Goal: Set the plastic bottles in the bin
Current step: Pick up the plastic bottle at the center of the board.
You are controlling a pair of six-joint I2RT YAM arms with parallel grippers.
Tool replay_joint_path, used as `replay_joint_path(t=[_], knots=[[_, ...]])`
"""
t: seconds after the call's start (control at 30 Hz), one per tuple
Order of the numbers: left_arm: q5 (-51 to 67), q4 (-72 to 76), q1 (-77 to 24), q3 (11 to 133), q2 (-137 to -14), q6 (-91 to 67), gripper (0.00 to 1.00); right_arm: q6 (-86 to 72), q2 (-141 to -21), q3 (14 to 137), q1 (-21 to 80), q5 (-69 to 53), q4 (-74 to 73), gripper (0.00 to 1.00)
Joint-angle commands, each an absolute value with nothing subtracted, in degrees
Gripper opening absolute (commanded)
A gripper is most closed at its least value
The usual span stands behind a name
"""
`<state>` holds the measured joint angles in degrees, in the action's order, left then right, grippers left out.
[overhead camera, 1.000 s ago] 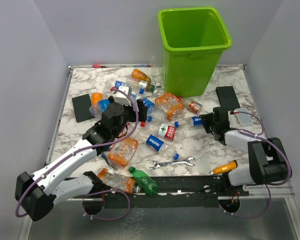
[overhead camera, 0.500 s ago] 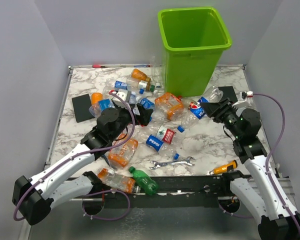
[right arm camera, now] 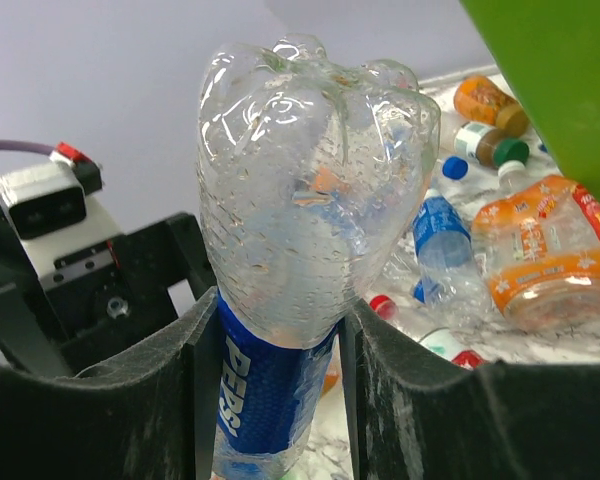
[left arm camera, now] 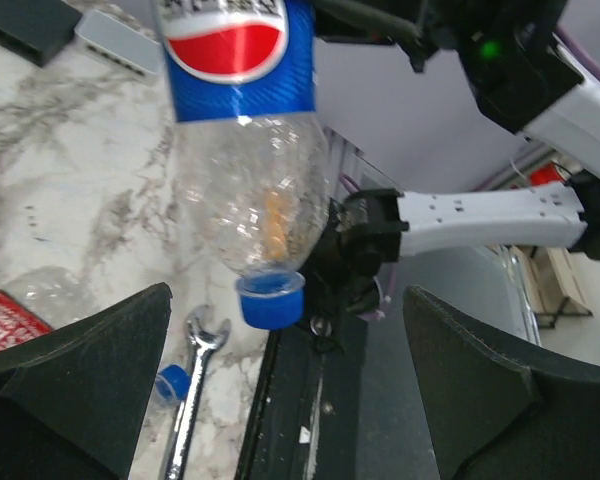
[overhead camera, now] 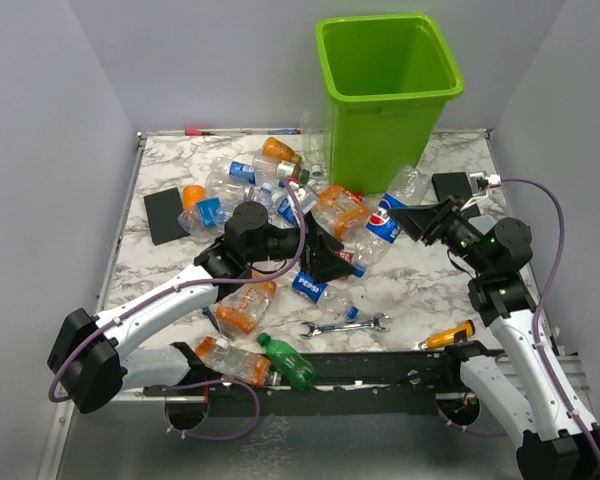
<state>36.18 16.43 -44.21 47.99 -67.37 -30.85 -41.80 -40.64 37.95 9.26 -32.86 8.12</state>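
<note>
My right gripper (overhead camera: 417, 222) is shut on a clear Pepsi bottle (overhead camera: 383, 217) with a blue label. It holds the bottle above the table, just in front of the lime-green bin (overhead camera: 390, 90). In the right wrist view the bottle (right arm camera: 300, 220) stands clamped between my fingers (right arm camera: 430, 400), and the bin's wall (right arm camera: 565, 80) is at the upper right. My left gripper (overhead camera: 328, 260) is open and empty, high over the heap of plastic bottles (overhead camera: 280, 200). In its wrist view the held bottle (left arm camera: 245, 150) hangs cap down above the open gripper (left arm camera: 290, 400).
A silver wrench (overhead camera: 345, 326) and an orange-handled screwdriver (overhead camera: 447, 336) lie near the front edge. Black pads lie at the left (overhead camera: 165, 215) and right (overhead camera: 450, 187). A green bottle (overhead camera: 288, 362) and crushed orange bottles (overhead camera: 245, 303) lie at the front left.
My right arm rose from low over the table with the Pepsi bottle in its grip. My left gripper moved right to just below that bottle.
</note>
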Motion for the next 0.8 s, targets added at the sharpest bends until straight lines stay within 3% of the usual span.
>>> replay_joint_path(t=[0.0, 0.13, 0.4, 0.77], knots=[[42.6, 18.3, -46.9, 48.3, -68.4, -31.0, 0.99, -45.1, -40.9, 36.6, 9.0, -33.8, 16.8, 0.38], [41.2, 16.4, -47.7, 49.3, -70.4, -29.5, 0.99, -47.6, -41.4, 36.0, 9.1, -34.4, 20.2, 0.38], [36.3, 15.6, -48.0, 51.6, -73.6, -28.6, 0.83, -49.2, -41.7, 35.2, 9.2, -35.2, 21.4, 0.38], [34.7, 15.6, -48.0, 52.0, -72.9, -27.1, 0.34, -47.5, -41.3, 35.5, 9.8, -36.2, 19.1, 0.39]])
